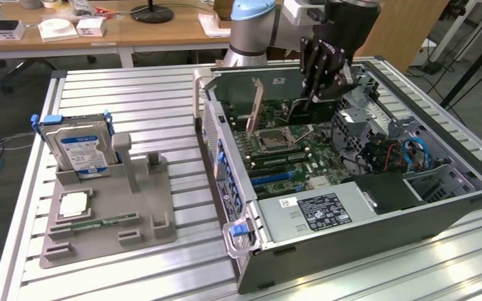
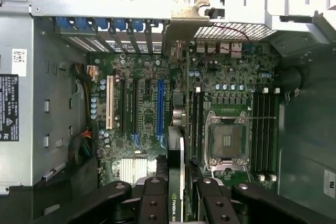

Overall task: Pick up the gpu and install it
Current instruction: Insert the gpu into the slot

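1. White letters, "NVIDIA" cut short at the frame edge, are being shown on the edge of the gpu (image 2: pixel 177 182).
2. A black label with white print too small to read is being carried by the power supply (image 1: pixel 325 209).
3. A blue-and-white label, unreadable, is being displayed on the hard drive (image 1: pixel 80 149).

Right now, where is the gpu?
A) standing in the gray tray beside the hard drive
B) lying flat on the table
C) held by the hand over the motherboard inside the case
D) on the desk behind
C: the hand grips the gpu edge-on above the motherboard, inside the open case.
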`<state>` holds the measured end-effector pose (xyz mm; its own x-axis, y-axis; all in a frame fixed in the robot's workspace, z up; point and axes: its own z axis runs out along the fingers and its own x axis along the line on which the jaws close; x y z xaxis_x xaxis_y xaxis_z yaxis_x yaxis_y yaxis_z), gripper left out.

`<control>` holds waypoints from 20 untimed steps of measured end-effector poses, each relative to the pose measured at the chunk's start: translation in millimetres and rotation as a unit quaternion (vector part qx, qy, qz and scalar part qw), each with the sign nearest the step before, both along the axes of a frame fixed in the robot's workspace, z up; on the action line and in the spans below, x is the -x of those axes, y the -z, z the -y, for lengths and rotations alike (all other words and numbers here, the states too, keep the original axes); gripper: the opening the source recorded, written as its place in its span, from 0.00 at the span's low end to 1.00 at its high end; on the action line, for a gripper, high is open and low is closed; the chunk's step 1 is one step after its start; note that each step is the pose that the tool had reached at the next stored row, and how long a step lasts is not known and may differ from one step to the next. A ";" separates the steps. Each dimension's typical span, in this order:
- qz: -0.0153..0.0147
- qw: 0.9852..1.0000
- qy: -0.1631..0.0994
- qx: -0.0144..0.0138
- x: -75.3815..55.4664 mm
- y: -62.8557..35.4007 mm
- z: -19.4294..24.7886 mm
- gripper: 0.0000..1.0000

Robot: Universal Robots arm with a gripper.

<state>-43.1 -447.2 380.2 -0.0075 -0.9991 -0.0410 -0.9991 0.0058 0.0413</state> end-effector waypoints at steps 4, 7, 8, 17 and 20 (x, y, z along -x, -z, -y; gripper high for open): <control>0.000 1.000 0.006 0.000 0.5 7.2 0.0 0.26; 0.000 1.000 0.011 0.000 0.6 12.7 0.0 0.26; 0.000 1.000 0.012 0.000 0.6 14.6 0.0 0.26; 0.000 1.000 0.013 0.000 0.6 30.9 0.0 0.26; 0.000 1.000 0.013 0.000 0.6 36.3 0.1 0.26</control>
